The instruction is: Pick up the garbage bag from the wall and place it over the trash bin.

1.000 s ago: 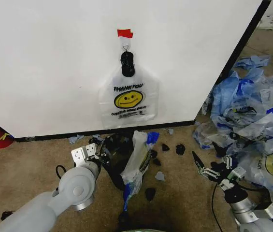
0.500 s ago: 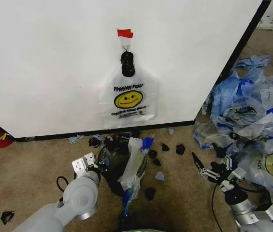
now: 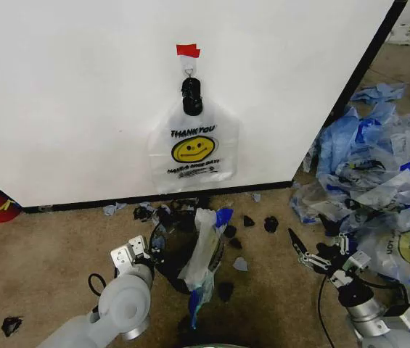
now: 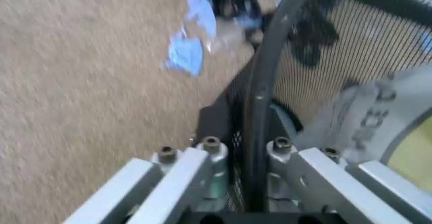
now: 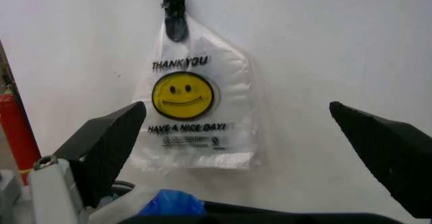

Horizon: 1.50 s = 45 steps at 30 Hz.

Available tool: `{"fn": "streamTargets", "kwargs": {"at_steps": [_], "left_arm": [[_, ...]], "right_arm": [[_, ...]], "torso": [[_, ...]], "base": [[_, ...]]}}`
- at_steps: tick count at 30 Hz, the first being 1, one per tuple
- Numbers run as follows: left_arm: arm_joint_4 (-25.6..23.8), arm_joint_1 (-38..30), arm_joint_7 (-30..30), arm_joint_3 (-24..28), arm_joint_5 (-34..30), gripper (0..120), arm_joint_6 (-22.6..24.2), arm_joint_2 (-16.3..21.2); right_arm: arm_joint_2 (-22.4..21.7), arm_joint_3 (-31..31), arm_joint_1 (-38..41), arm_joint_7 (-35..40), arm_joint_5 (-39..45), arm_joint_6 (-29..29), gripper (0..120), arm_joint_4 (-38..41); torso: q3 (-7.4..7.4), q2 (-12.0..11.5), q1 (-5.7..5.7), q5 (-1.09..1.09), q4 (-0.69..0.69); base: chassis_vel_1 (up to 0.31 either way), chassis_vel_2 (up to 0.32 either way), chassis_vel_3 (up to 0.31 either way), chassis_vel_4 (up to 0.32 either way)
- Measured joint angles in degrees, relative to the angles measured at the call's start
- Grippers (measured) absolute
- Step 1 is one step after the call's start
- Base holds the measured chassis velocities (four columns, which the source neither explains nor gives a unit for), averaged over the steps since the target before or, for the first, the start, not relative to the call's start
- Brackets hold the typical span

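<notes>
The black mesh rim of the trash bin (image 4: pixel 260 90) is clamped between the fingers (image 4: pixel 182 176) of the left hand (image 4: pixel 244 155). Blue scraps (image 4: pixel 185 54) are seen on the carpet (image 4: pixel 81 82) beyond.

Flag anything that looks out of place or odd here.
A heap of loose bags litters the floor at right, and dark scraps lie around the bin. One bag sags over the bin's rim instead of lining it. The left gripper clamps the rim.
</notes>
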Motion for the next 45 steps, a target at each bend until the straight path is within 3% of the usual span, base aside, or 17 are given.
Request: {"fn": "streamTargets", "kwargs": {"at_steps": [10, 13, 16, 20, 22, 23, 25, 29, 30, 33, 35, 37, 45], "left_arm": [[-3.41, 1.63, 0.7, -1.91, 0.19, 41, -0.18, -0.06], [-5.71, 1.81, 0.86, -4.15, -0.13, 57, -0.14, 0.99], [-6.9, 1.33, 1.88, -5.43, -0.41, 63, -0.16, 1.84], [-8.64, 0.13, 5.77, -8.74, 0.62, 80, -0.25, 4.58], [-9.09, -0.19, 8.22, -10.83, 1.65, 90, -0.34, 6.69], [-9.09, -0.19, 8.22, -10.83, 1.65, 90, -0.34, 6.69], [-9.12, -0.16, 10.25, -12.54, 3.01, 98, -0.49, 8.44], [-8.46, 0.6, 12.4, -14.64, 6.58, 100, -0.7, 10.49], [-8.46, 0.6, 12.4, -14.64, 6.58, 100, -0.7, 10.49], [-7.93, 1.68, 12.58, -15.72, 7.99, 100, -0.58, 10.94], [-7.04, 2.72, 12.5, -16.61, 8.73, 100, -0.52, 10.93], [-6.23, 3.68, 12.07, -17.28, 8.9, 100, -0.44, 10.88], [-5.18, 6.84, 11.15, -18.38, 10.96, 100, -0.01, 9.98]], "right_arm": [[-0.76, -0.56, -1.0, 1.48, 3.22, -1.64, 100, 1.82], [-2.61, -1.68, -2.7, 4.73, 10.49, -5.05, 100, 5.26], [-4.1, -2.36, -3.83, 7.09, 15.09, -7.42, 100, 7.65], [-9.69, -4.5, -4.36, 17.05, 24.7, -14.88, 100, 13.88], [-14.66, -7.02, -1.3, 25.57, 28.16, -19.12, 100, 16.52], [-14.66, -7.02, -1.3, 25.57, 28.16, -19.12, 100, 16.52], [-18.69, -10.6, 3.64, 32.87, 30.22, -21.88, 100, 17.31], [-22.56, -20.61, 13.88, 43.56, 33.93, -25.83, 100, 16.76], [-22.56, -20.61, 13.88, 43.56, 33.93, -25.83, 100, 16.76], [-22.87, -30.31, 21.94, 48.58, 34.11, -28.27, 100, 14.13], [-22.12, -36.32, 26.74, 52.88, 33.75, -30.3, 100, 13.11], [-21.08, -42.31, 30.37, 56.25, 32.87, -32.28, 100, 12.4], [-19.14, -53.4, 34.83, 63.88, 29.48, -36.58, 100, 13.32]], "torso": [[0.0, 0.0, 0.0, 0.04, 0.0], [0.0, 0.0, 0.0, 0.04, 0.0], [-0.01, 0.0, 0.0, 0.02, 0.0], [-0.01, 0.0, 0.0, 0.04, -0.01], [-0.01, 0.0, 0.0, 0.02, 0.01], [-0.01, 0.0, 0.0, 0.02, 0.01], [-0.01, 0.0, 0.0, 0.03, 0.02], [-0.01, 0.0, 0.01, 0.0, 0.0], [-0.01, 0.0, 0.01, 0.0, 0.0], [0.0, 0.0, 0.01, 0.09, 0.01], [0.0, 0.0, 0.01, 0.0, 0.01], [0.0, 0.0, 0.01, 0.04, 0.02], [-0.01, 0.0, 0.0, 0.02, 0.0]], "base": [[0.0, 0.0, 0.0, 0.0], [0.0, 0.0, 0.0, 0.0], [0.0, 0.0, 0.0, 0.0], [0.0, 0.0, 0.0, 0.0], [0.0, 0.0, 0.0, 0.0], [0.0, 0.0, 0.0, 0.0], [0.0, 0.0, 0.0, 0.0], [0.0, 0.0, 0.0, 0.0], [0.0, 0.0, 0.0, 0.0], [0.0, 0.0, 0.0, 0.0], [0.0, 0.0, 0.0, 0.0], [0.0, 0.0, 0.0, 0.0], [0.0, 0.0, 0.0, 0.0]]}}
